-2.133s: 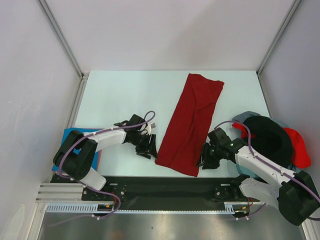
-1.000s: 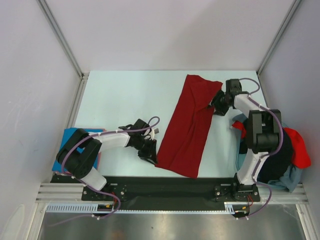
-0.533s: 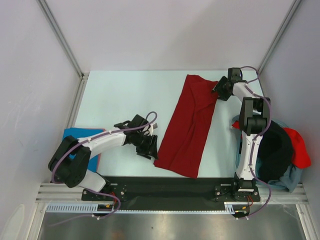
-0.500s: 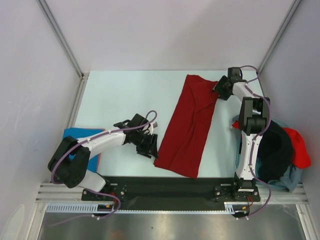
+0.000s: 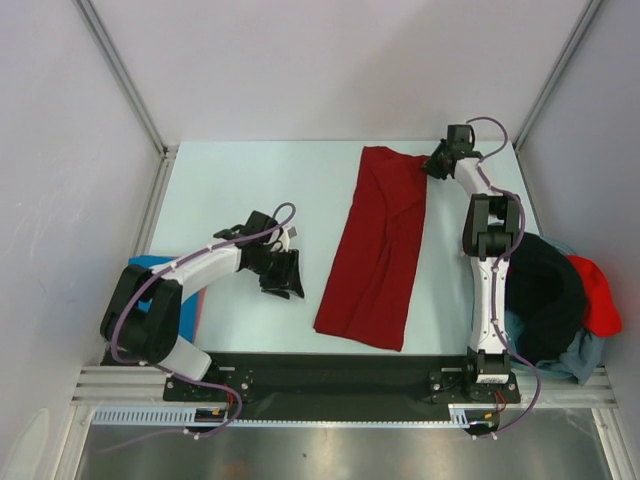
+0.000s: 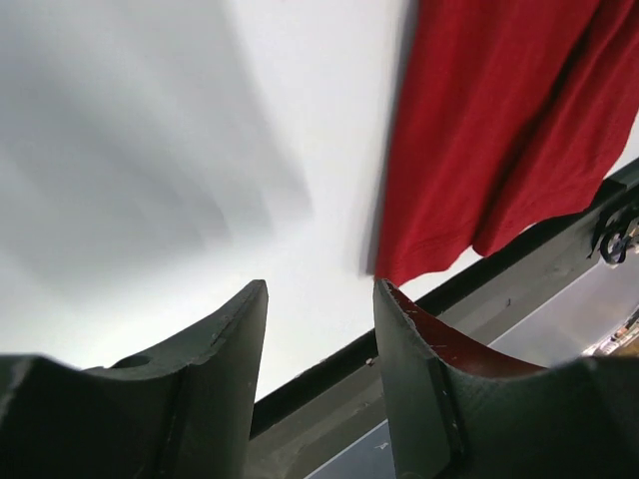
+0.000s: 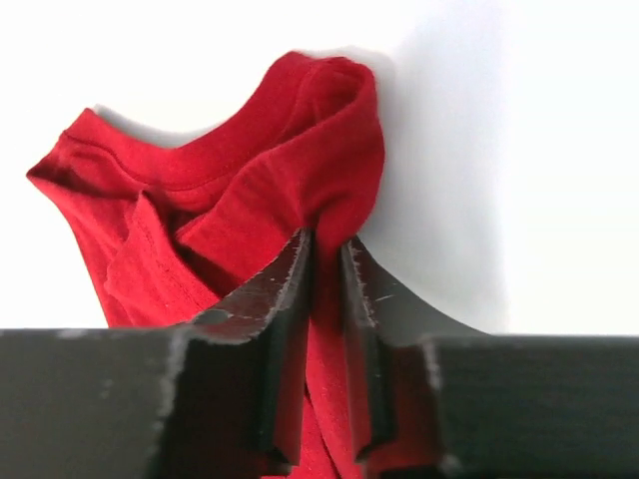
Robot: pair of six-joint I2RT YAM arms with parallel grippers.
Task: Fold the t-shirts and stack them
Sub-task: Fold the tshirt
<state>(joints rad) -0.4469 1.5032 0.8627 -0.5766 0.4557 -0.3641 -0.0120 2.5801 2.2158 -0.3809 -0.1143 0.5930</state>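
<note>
Nearest, a blue t-shirt (image 5: 140,264) lies at the left edge of the table (image 5: 230,190), and a heap of t-shirts (image 5: 545,285), black, red and grey-blue, lies at the right. Further in, the left gripper (image 5: 282,288) hangs empty with its jaws apart, just left of a dark red t-shirt (image 5: 375,255) folded into a long strip. At the strip's far corner, the right gripper (image 7: 324,244) is clamped on the side edge, beside the collar.

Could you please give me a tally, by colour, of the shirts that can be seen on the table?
dark red shirt: 1
blue shirt: 1
black shirt: 1
bright red shirt: 1
pale grey-blue shirt: 1
pinkish-red shirt: 1
Total: 6 in view; the heap on the right may hide more.
</note>
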